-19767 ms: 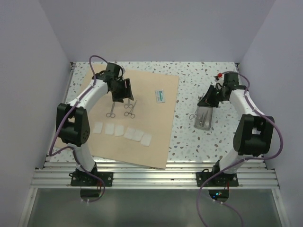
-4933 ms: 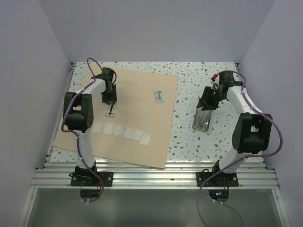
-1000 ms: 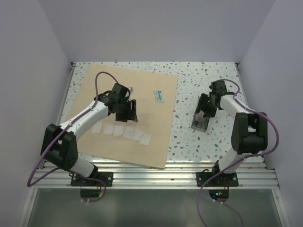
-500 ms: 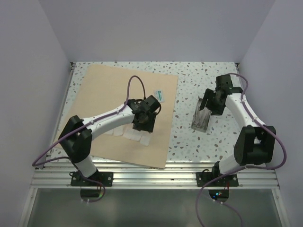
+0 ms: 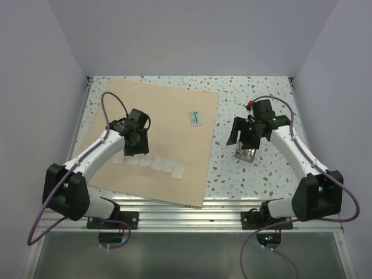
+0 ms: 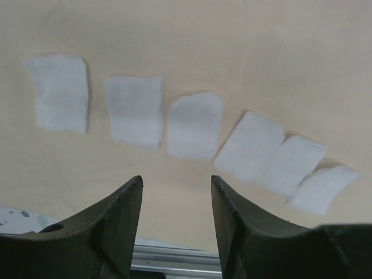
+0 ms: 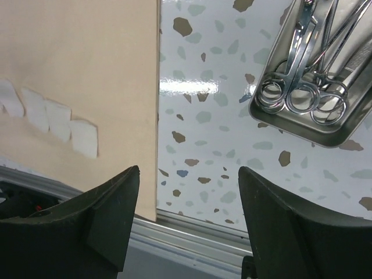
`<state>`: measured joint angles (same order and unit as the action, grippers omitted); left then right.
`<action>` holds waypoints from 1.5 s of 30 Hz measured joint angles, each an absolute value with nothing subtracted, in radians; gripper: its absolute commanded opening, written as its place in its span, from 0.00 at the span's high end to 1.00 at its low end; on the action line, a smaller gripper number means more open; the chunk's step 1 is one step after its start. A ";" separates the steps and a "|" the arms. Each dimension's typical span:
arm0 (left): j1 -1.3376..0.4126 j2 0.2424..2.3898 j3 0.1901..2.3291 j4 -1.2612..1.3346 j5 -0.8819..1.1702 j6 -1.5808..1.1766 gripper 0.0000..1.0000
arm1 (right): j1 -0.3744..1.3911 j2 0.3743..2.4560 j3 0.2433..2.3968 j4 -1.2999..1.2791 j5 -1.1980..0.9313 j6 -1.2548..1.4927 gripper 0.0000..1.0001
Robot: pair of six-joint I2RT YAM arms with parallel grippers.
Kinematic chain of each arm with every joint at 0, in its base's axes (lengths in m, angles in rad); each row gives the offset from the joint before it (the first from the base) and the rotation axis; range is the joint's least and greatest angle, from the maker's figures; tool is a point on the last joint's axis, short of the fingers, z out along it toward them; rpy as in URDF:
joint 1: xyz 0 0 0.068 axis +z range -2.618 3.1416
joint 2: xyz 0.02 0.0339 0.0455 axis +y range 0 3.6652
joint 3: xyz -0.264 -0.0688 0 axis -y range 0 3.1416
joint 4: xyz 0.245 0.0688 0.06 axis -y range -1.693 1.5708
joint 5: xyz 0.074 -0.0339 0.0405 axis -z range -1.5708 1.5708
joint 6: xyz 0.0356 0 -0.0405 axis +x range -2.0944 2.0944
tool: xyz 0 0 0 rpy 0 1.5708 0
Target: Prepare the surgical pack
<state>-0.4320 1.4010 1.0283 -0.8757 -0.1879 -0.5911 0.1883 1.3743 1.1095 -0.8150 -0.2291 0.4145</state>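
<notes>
Speckled tabletop (image 7: 203,151): scissors (image 7: 293,75) in tray (image 7: 343,135), right-wrist and top views.

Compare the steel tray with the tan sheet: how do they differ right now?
The tray is small and shiny; the sheet is large, matte and tan. The tray holds steel instruments; the sheet carries six gauze squares and a packet. Both rest on the speckled tabletop, neither gripped.
</notes>
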 measured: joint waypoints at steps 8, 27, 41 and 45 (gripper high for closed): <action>-0.305 1.500 1.040 -0.890 -0.341 -0.540 0.51 | 0.196 1.368 1.104 -0.825 -0.265 0.394 0.26; -0.151 1.629 1.173 -0.909 -0.320 -0.611 0.55 | 0.203 1.368 1.104 -0.839 -0.310 0.376 0.25; -0.641 1.649 1.276 -0.940 -0.200 -0.735 0.60 | 0.208 1.382 1.105 -0.838 -0.313 0.372 0.23; -0.784 1.710 1.333 -0.945 -0.195 -0.772 0.62 | 0.208 1.382 1.105 -0.838 -0.313 0.372 0.23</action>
